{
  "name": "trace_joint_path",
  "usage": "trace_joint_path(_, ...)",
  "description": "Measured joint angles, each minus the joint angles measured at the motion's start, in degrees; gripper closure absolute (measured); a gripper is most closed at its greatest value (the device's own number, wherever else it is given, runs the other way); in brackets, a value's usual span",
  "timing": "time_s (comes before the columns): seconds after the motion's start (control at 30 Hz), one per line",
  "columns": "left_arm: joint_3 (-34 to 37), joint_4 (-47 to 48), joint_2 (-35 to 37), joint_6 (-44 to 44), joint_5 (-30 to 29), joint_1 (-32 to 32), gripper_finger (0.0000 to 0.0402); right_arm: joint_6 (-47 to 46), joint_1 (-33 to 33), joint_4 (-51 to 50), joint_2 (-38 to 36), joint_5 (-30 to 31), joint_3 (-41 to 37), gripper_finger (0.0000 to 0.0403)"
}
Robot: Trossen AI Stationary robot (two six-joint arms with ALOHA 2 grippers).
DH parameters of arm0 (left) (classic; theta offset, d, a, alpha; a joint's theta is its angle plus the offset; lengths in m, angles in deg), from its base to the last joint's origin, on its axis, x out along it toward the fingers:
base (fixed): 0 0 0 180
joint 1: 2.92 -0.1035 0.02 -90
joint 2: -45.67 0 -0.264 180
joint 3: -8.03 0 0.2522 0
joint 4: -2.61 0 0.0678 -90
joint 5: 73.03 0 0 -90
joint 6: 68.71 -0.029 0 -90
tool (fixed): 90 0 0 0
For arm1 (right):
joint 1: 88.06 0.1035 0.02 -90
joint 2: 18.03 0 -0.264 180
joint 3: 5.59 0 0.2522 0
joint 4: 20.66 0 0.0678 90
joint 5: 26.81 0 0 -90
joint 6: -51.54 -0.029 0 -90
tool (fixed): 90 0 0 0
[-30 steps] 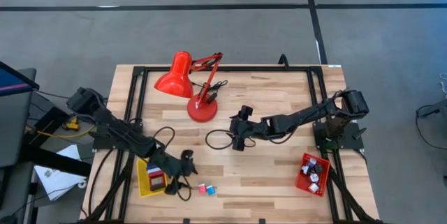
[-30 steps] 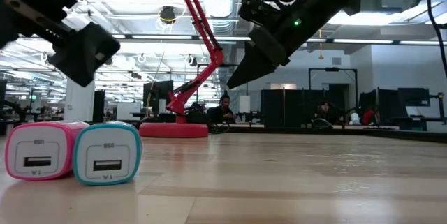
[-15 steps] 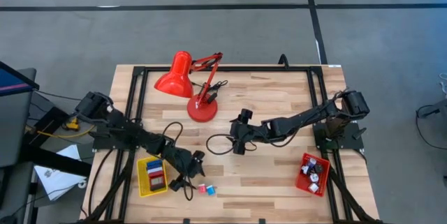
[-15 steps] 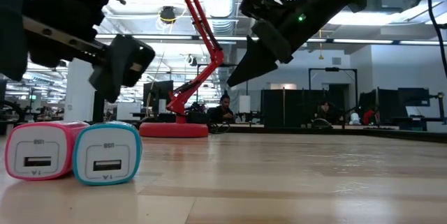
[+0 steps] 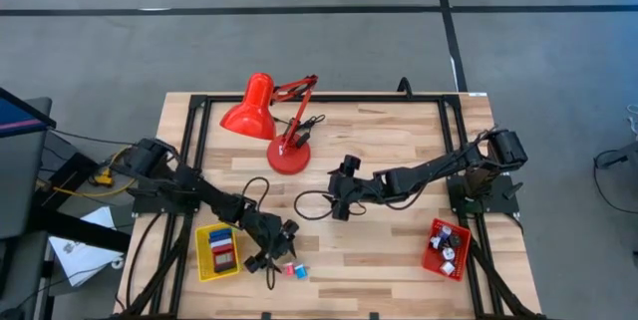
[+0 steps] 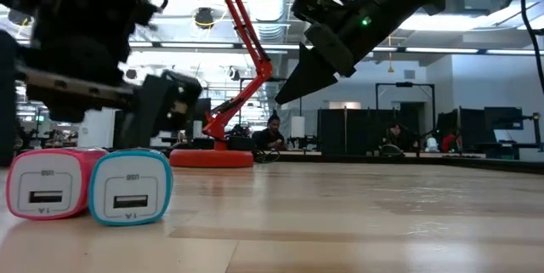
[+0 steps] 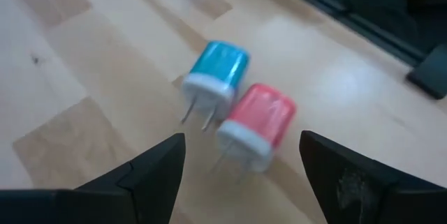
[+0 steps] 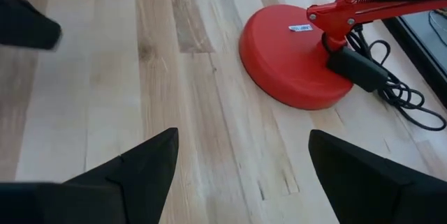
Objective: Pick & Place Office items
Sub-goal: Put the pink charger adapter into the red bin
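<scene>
Two thumb-sized charger plugs lie side by side on their flat sides near the table's near edge: a pink one and a blue one. Their prongs point toward the far edge and their sockets face the near edge. My left gripper hovers open just behind them on the far side, touching neither. My right gripper is open above the table's middle, near the red lamp's base.
A yellow tray with small red and blue items sits left of the chargers. A red tray with small items sits at the near right. The red desk lamp and its black cord occupy the far middle.
My left gripper has moved from beside the yellow tray toward the table's right and down, coming close behind the two chargers. Chargers and right arm have stayed still.
</scene>
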Motion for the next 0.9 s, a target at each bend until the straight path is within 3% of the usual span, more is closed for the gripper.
trace_joint_path(0.4,0.0,-6.38,-4.94,-0.02,3.23,-0.75,0.0139,-1.03,0.02,-0.05,0.0,0.0,0.0,0.009)
trace_joint_path(0.77,-0.02,-7.0,-5.88,0.17,3.2,-0.76,0.025,-0.96,0.01,-0.19,0.02,0.0,0.0,0.009)
trace_joint_path(0.9,0.02,-7.17,-4.89,0.45,3.23,-0.73,0.0271,-0.98,0.02,-0.18,0.02,0.0,0.0,0.009)
